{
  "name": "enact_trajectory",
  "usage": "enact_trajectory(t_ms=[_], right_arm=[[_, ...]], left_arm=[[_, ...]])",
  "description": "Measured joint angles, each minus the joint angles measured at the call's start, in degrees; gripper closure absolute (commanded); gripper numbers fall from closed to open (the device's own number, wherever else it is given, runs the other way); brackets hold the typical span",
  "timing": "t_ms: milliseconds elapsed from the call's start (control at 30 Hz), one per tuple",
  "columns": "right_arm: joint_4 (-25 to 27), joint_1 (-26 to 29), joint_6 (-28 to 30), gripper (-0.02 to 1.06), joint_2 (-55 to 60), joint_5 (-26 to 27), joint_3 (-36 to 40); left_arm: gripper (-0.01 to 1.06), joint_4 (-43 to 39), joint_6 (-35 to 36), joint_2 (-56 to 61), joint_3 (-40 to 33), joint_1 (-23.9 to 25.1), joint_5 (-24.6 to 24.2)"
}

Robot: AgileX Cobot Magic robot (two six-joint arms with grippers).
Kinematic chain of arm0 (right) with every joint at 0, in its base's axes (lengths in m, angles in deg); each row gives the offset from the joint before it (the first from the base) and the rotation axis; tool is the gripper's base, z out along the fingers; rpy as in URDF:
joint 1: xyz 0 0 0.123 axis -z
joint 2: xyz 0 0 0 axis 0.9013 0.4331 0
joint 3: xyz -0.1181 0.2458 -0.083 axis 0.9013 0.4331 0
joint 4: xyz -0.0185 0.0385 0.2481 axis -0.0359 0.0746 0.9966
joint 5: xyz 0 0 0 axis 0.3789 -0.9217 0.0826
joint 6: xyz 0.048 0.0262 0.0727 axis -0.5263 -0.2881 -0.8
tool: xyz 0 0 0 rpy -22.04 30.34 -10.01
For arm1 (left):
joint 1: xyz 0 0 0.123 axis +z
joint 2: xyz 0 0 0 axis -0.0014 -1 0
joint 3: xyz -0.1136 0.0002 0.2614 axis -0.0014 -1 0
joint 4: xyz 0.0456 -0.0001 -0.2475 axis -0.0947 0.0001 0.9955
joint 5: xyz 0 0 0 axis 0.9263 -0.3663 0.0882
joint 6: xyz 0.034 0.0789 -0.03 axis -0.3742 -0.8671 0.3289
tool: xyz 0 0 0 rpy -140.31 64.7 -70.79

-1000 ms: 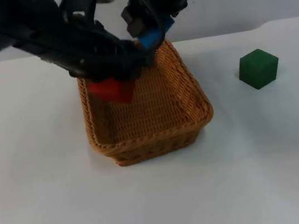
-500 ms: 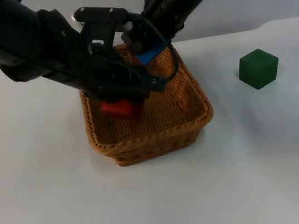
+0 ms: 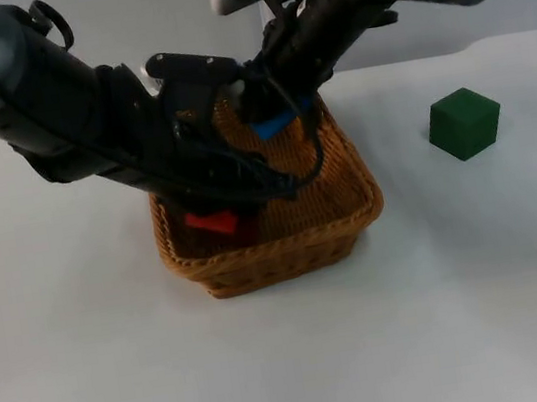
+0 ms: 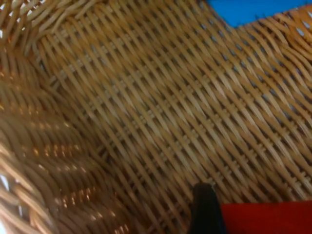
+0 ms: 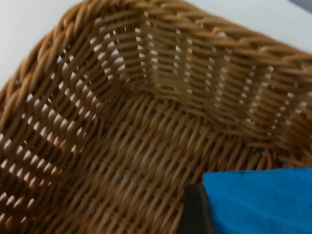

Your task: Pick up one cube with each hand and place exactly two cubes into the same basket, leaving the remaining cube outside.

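The wicker basket [image 3: 352, 221] stands mid-table. My left gripper [image 3: 221, 208] reaches down into its near-left part, shut on the red cube [image 3: 211, 222], which sits low near the basket floor. The left wrist view has the red cube [image 4: 268, 217] beside a black fingertip [image 4: 204, 209] over the woven floor [image 4: 161, 112], with the blue cube [image 4: 248, 9] beyond. My right gripper [image 3: 273, 111] hangs over the basket's far end, shut on the blue cube [image 3: 275, 123]. In the right wrist view the blue cube [image 5: 258, 200] is above the basket floor [image 5: 136, 161]. The green cube [image 3: 464, 122] rests on the table at the right.
The white table [image 3: 91, 369] spreads wide around the basket. Both arms cross above the basket's far half. The grey partition wall [image 3: 504, 14] closes the far side.
My left gripper has sunk deeper into the basket with the red cube, toward the near-left corner. The right gripper has lowered the blue cube slightly over the far end.
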Motion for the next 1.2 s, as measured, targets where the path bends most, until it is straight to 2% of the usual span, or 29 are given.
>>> enact_trajectory(t_ms=[100,167,200,333,367,433,467,500,533,633,867,1200], right_arm=[[0.0,0.0,0.3,1.05,0.4,-0.2,0.0],[0.0,0.0,0.3,1.02,0.4,-0.2,0.0],[0.0,0.0,0.3,1.02,0.4,-0.2,0.0],[0.0,0.0,0.5,0.76,0.4,-0.2,0.0],[0.0,0.0,0.5,0.76,0.4,-0.2,0.0],[0.0,0.0,0.5,0.58,0.4,-0.4,0.0],[0.1,0.0,0.5,0.45,0.4,-0.4,0.0],[0.1,0.0,0.5,0.38,0.4,-0.4,0.0],[0.1,0.0,0.5,0.38,0.4,-0.4,0.0],[0.5,0.0,0.5,0.27,0.4,-0.4,0.0],[0.2,-0.2,0.5,0.27,-1.5,-1.1,-0.5],[0.0,-0.2,0.5,0.27,-11.6,-4.2,-0.6]], left_arm=[[1.02,-0.2,0.0,0.0,0.0,0.0,0.0],[0.91,-0.5,0.0,0.0,0.0,0.0,0.0],[0.91,-0.6,0.0,0.0,0.0,0.0,0.0],[0.56,-0.6,0.0,0.0,0.0,0.0,0.0],[0.56,-0.8,0.0,0.0,0.0,0.0,0.0],[0.39,-0.8,0.0,0.0,0.0,0.0,0.0],[0.28,-0.8,0.0,0.0,0.0,0.0,0.0],[0.24,-0.8,0.0,0.0,0.0,0.0,0.0],[0.24,-0.8,0.0,0.0,0.0,0.0,0.0],[0.17,-0.8,0.0,0.0,0.0,0.0,0.2],[0.17,-0.8,0.0,3.1,0.0,-0.1,0.7],[0.17,-0.8,0.0,10.2,0.0,-0.1,-0.8]])
